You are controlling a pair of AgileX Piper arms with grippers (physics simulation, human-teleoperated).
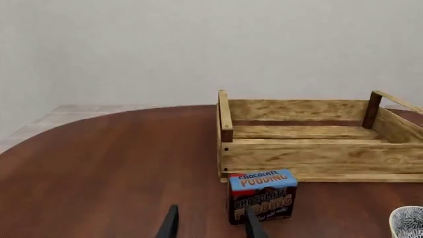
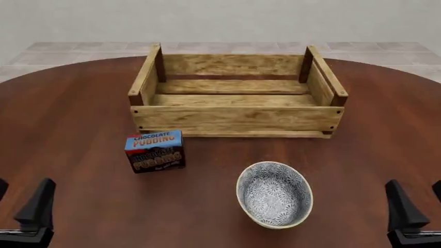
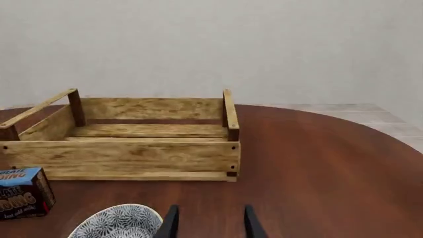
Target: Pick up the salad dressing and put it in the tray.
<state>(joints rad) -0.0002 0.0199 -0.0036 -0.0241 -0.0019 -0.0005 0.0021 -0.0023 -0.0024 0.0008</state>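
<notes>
The salad dressing does not show in any of the three views, so the step in hand is to find it before any reach is made. The crate (image 2: 238,119) stands on the far half of the table (image 2: 82,113), and its slatted floor shows bare in the front view and in both wrist views, so the bottle is not in it. Just in front of the crate's near left corner stands a pudding box (image 2: 154,151), close to the wall but apart from it. Farther in front of the crate, toward its right half, sits a patterned bowl (image 2: 239,188), and nothing shows inside it. The left gripper (image 2: 20,206) and the right gripper (image 2: 419,206) hang well in front of the crate, out past its left and right ends, each with its fingers spread and nothing between them; the wrist views show the same gap. To do this well, I would not close on the pudding box merely because it is the nearest thing to the left gripper (image 1: 211,225). I would look over the table right behind the crate's far wall, which these views do not cover. Once a white bottle with a dark green cap is seen, the arm on that side of the crate should take it, keeping clear of the bowl.
</notes>
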